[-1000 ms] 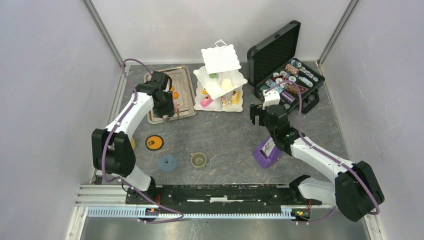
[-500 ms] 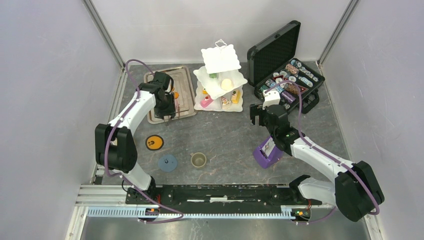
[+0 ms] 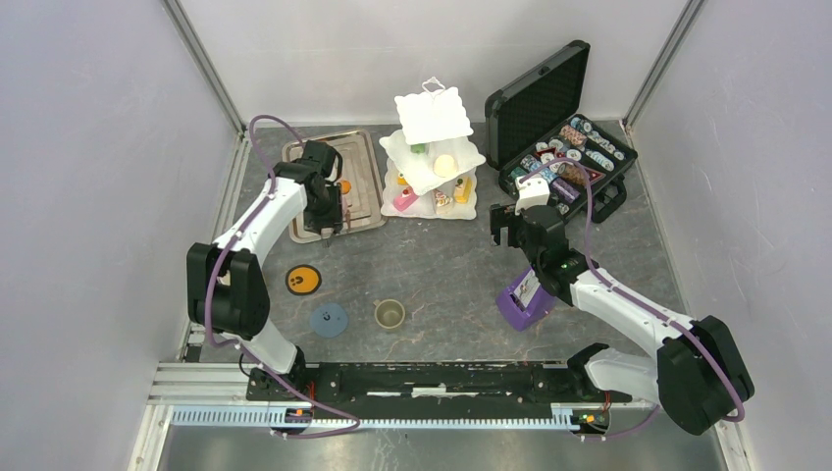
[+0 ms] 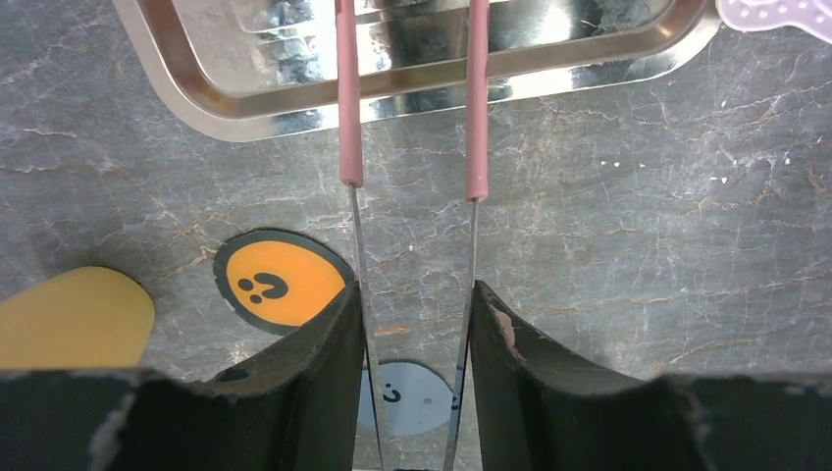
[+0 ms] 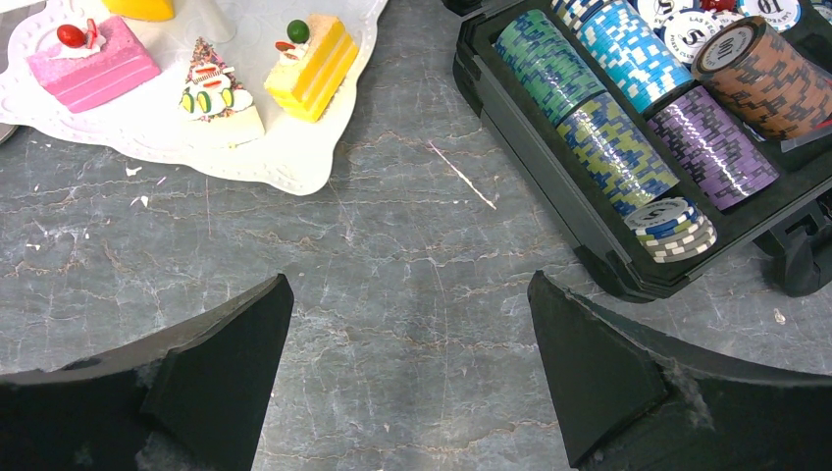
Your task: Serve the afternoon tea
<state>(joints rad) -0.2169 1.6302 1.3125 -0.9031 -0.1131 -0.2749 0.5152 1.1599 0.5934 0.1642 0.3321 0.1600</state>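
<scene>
My left gripper [image 3: 325, 221] is shut on metal tongs with pink sleeves [image 4: 350, 118]. The tongs reach over the near rim of the steel tray [image 4: 442, 83], and their tips run out of the left wrist view. An orange pastry [image 3: 344, 185] lies on the tray [image 3: 363, 157]. The white three-tier stand [image 3: 432, 147] holds pink [image 5: 93, 64], cream [image 5: 216, 98] and yellow [image 5: 314, 64] pastries on its bottom tier [image 5: 285, 147]. My right gripper [image 3: 510, 224] is open and empty over bare table beside the stand. The olive cup [image 3: 390, 313], orange coaster [image 3: 303, 280] and blue coaster [image 3: 329, 319] lie near the front. The yellow mug [image 4: 69, 314] is partly hidden.
The open black case of poker chips [image 3: 564, 137] stands at the back right, close to my right gripper [image 5: 412, 294]. The purple card holder [image 3: 525, 299] sits under the right forearm. Side walls close in the table on the left and right.
The left arm has shifted slightly. The right arm has not moved.
</scene>
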